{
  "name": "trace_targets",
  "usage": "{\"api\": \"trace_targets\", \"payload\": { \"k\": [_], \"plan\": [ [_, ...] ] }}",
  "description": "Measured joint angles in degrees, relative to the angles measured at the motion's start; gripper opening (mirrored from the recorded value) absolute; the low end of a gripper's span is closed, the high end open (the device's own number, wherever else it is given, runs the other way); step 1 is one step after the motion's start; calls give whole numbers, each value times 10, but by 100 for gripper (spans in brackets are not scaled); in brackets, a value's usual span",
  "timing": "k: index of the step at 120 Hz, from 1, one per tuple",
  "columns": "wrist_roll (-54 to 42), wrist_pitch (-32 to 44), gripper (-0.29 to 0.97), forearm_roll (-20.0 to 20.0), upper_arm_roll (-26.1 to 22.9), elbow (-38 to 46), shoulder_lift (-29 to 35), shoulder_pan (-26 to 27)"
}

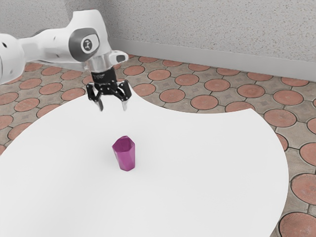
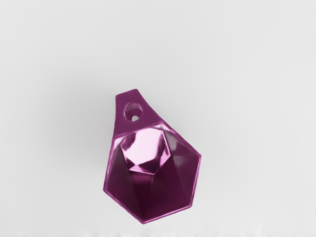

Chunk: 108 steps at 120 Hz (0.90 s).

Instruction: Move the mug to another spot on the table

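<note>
In the exterior view the black gripper (image 1: 113, 108) hung in the air above the far part of the round white table (image 1: 207, 168). Its fingers were spread with nothing between them, well apart from the purple faceted mug (image 1: 124, 154), which stood upright near the table's middle, with red-brown floor tiles (image 1: 217, 85) beyond. In the wrist view the mug (image 2: 153, 168) sat under the hand, seen down its open mouth to a glossy, seemingly hexagonal bottom. This view added to the exterior view's plain faceted side a flat handle tab (image 2: 132, 111), pierced by a small round hole, jutting from the rim.
</note>
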<state>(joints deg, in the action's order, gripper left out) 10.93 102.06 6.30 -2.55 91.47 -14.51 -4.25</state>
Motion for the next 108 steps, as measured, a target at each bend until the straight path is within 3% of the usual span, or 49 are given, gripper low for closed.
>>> {"api": "trace_targets", "payload": {
  "k": [26,51,108],
  "plan": [
    [-46,-20,68,-39,-16,10,73,6],
    [-82,-65,68,-52,-22,-5,135,17],
    [-128,-110,68,-55,-21,-5,150,77]
  ]
}}
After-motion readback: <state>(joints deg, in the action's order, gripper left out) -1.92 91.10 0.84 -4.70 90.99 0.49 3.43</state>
